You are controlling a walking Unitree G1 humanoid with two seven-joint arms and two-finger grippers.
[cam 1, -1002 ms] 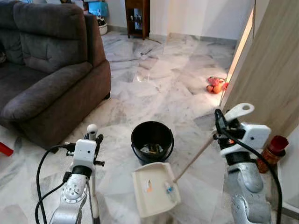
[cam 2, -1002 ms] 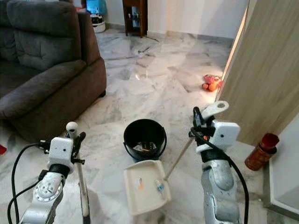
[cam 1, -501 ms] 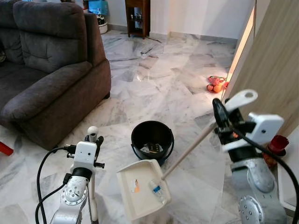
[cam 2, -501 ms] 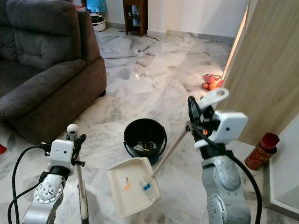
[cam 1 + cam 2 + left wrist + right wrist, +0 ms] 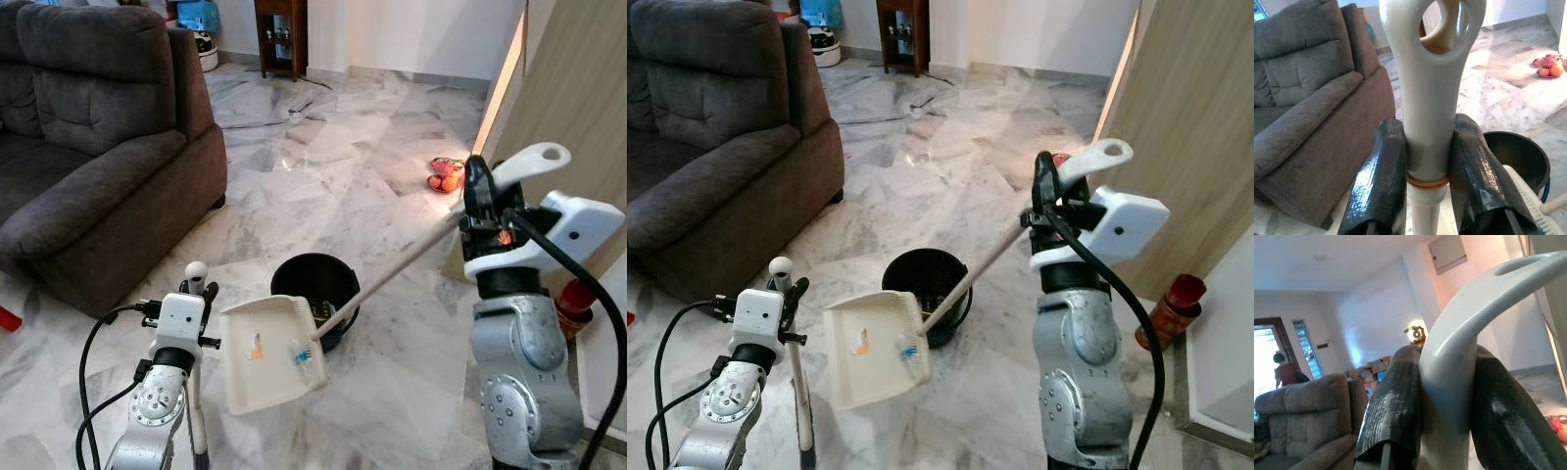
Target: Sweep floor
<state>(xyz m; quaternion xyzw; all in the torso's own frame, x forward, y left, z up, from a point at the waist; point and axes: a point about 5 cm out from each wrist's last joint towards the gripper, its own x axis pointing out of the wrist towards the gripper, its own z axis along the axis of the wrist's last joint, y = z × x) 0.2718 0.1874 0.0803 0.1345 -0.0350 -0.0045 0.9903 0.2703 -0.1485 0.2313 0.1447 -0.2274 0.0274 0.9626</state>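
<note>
A cream dustpan (image 5: 263,351) hangs in the air just left of a black bucket (image 5: 312,282), tilted, with a few scraps of litter lying on it. Its long handle (image 5: 397,270) runs up to my right gripper (image 5: 487,206), which is shut on the handle's looped end (image 5: 1449,377). My left gripper (image 5: 199,291) is shut on the white broom handle (image 5: 1425,122), which stands upright at the lower left. The bucket holds some litter.
A dark grey sofa (image 5: 93,147) fills the left side. A wooden panel (image 5: 578,108) stands on the right, with a red-lidded jar (image 5: 575,299) at its foot. Orange fruit (image 5: 446,176) lies on the marble floor further back. A person (image 5: 1287,373) stands far off by a doorway.
My right arm has risen and lifted the dustpan off the floor, swinging it up and to the left beside the bucket. The left arm with the broom has stayed put.
</note>
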